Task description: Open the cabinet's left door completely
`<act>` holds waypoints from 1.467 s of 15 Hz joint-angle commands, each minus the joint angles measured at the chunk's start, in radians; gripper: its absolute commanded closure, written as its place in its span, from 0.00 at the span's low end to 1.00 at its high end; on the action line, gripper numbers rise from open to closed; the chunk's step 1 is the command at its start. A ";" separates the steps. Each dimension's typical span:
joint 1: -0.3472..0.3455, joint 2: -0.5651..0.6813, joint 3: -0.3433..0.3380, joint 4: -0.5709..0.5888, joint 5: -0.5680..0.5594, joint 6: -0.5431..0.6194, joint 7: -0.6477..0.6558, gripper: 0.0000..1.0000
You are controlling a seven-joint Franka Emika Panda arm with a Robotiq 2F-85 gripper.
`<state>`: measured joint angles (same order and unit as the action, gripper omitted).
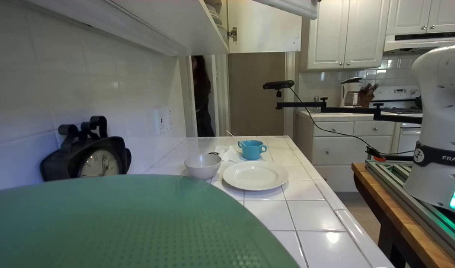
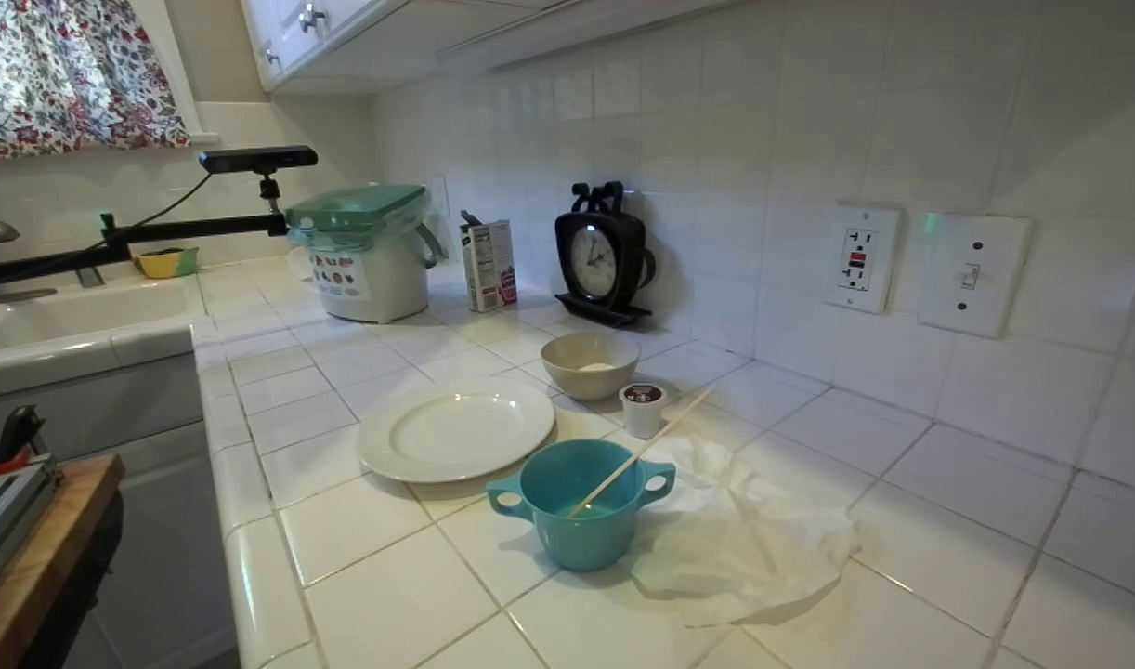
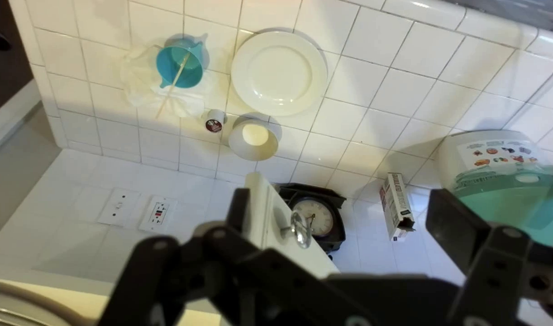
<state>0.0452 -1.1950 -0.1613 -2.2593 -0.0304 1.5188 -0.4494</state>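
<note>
The white wall-hung cabinet [image 1: 197, 37] runs along the top of an exterior view, with stacked plates inside. In the wrist view its left door [image 3: 299, 256] stands partly open, its front face showing a silver knob [image 3: 300, 229]. My gripper [image 3: 344, 216] is open around the door's free edge. One finger [image 3: 238, 208] lies behind that edge, on the inner side; whether it touches cannot be told. Well off from the knob stands the far finger [image 3: 450, 226]. A bottom strip, apparently of the left door [image 1: 292, 7], shows in an exterior view. Neither exterior view shows the gripper.
Another cabinet door [image 1: 264, 29] hangs wide open at the far end. On the tiled counter below are a blue cup [image 2: 581, 548], plate [image 2: 456, 427], bowl [image 2: 577, 376], clock [image 2: 600, 251], small box [image 3: 394, 203] and lidded bin [image 2: 372, 279]. A camera bracket [image 1: 346, 109] juts from the robot's base.
</note>
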 commanded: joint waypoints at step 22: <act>0.262 0.079 -0.280 0.032 0.315 0.069 -0.243 0.00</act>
<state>0.3035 -1.1204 -0.4384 -2.2636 0.2337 1.6800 -0.6590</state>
